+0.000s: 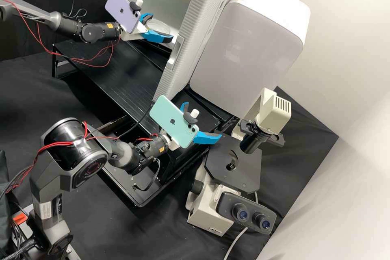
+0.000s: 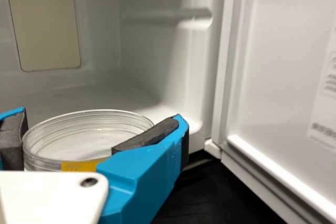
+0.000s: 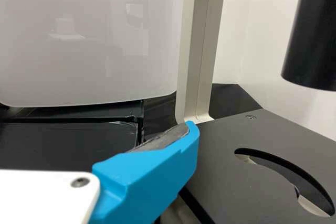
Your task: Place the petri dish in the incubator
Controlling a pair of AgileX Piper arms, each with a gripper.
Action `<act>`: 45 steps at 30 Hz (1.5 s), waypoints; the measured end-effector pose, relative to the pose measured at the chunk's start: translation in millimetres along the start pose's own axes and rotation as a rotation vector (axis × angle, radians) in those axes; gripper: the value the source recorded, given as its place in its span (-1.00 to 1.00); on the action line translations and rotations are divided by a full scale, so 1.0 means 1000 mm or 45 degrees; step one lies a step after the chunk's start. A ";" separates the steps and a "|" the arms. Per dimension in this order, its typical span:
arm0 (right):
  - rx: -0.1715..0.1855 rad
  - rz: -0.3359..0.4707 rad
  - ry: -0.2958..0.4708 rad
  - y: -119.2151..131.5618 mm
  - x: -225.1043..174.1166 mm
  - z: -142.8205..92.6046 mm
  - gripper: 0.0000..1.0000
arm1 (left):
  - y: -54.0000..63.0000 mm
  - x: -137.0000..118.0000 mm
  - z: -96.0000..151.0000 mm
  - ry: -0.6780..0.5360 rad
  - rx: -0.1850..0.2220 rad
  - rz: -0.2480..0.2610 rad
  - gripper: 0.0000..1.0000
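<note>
You see one of the right arm's blue fingers (image 3: pixel 157 171) in the foreground of the picture, with a thin grey pad (image 3: pixel 160 138) along its inner edge. Next to it, closest to the camera, is the white gripper plate (image 3: pixel 42 195) with one screw in it. The tip of the finger is just beside the edge of the black microscope stage (image 3: pixel 236 140), and this stage has a curved opening (image 3: pixel 286 174). Farther back, behind the tip, a cream upright post (image 3: pixel 198 45) stands. Beside the post, a white frosted panel (image 3: pixel 89 35) hangs over a black tray (image 3: pixel 68 142). A black cylinder (image 3: pixel 312 30) hangs above the stage.
</note>
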 end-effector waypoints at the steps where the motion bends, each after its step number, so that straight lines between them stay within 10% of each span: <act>1: 0.000 0.000 0.000 0.000 0.000 0.000 1.00 | -0.001 0.002 0.000 0.009 -0.001 -0.002 -1.00; 25: 0.000 0.000 0.000 0.000 0.000 0.000 1.00 | 0.009 0.052 0.007 0.161 -0.030 -0.113 -1.00; 45: 0.000 0.000 0.000 0.000 0.000 0.000 1.00 | 0.024 0.080 0.013 0.137 -0.091 0.016 -1.00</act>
